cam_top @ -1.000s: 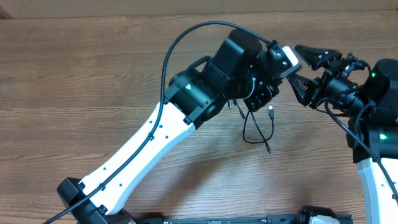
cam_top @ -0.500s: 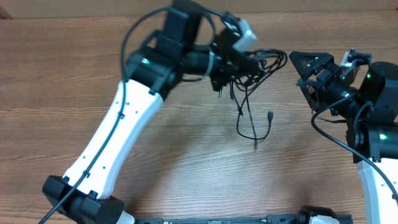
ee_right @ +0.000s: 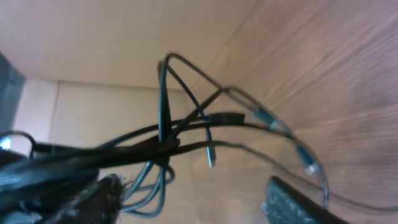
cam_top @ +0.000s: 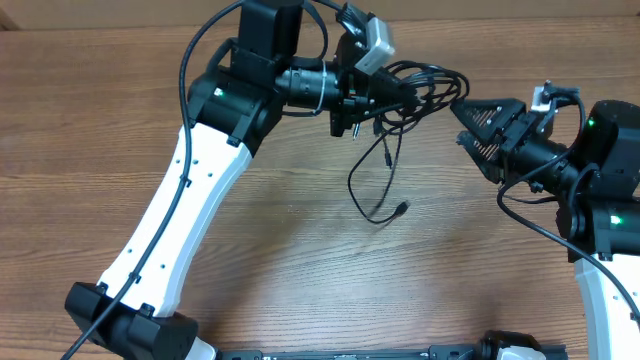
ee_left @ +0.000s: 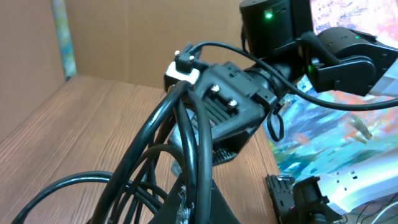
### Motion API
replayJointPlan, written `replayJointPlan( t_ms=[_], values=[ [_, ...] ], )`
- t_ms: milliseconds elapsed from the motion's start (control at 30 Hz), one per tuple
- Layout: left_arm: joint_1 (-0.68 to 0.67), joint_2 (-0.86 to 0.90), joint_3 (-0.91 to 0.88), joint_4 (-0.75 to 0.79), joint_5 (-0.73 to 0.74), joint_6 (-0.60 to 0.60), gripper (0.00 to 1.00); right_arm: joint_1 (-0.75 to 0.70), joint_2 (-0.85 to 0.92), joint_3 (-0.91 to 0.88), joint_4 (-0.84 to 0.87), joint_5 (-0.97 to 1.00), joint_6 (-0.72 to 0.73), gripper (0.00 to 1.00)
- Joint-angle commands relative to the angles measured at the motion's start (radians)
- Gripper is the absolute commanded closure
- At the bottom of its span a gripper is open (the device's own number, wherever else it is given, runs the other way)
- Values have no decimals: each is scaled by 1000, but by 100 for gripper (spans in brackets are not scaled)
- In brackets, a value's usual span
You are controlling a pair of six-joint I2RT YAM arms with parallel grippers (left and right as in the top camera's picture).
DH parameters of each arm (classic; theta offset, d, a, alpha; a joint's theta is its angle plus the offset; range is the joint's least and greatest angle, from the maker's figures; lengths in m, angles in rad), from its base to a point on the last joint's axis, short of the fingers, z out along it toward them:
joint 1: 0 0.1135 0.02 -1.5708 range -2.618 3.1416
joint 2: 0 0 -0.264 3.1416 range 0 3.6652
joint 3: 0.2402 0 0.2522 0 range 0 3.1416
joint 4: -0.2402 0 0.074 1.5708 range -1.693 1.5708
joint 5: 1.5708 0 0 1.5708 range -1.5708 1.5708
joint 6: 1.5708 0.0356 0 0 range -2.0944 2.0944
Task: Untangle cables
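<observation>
— Brown wood-grain counter (cam_top: 120, 110) fills the overhead view. What sits closest to its near edge?
— The black base of the white-and-black left arm (cam_top: 190, 210), at the near left corner. From there the arm slants toward the far edge. The right arm (cam_top: 600, 230) rises by the right edge.
— And the thin black cables (cam_top: 425, 85)?
— One strand drops from the bunch as a long loop (cam_top: 358, 190) toward the middle of the counter and ends in a small plug (cam_top: 400, 207). Whether the loop touches the wood, I cannot tell.
— Farther back?
— The bunch itself is lifted off the counter near the far edge, a little right of centre. It is tangled in several overlapping loops, and short ends with plugs dangle below it.
— What has hold of it?
— The left hand (cam_top: 392, 93), its fingers pressed together on the cables.
— The right hand?
— The right hand (cam_top: 462, 122) points at the bunch from the right, just beside the outermost loops, with its two black fingers spread. In its wrist view the strands cross above the pads (ee_right: 292, 202), ungripped. I cannot tell whether they touch.
— Beyond that?
— A tan wall (cam_top: 100, 10) along the far edge.
</observation>
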Motion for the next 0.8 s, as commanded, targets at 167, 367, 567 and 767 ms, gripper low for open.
replayJointPlan(
  t_ms=[167,367,567,767],
  values=[
    [-51,-1,13,18,-78,37,96,6,-14,15,6,-90,58,38],
    [-121,-1,13,42,-119,37,96,6,-14,15,5,-124,86,58],
    [-186,-1,13,50,-156,37,96,6,-14,15,-39,-115,81,67],
    [-190,-1,13,51,-158,18,96,6,-14,15,-110,-85,49,96]
  ],
)
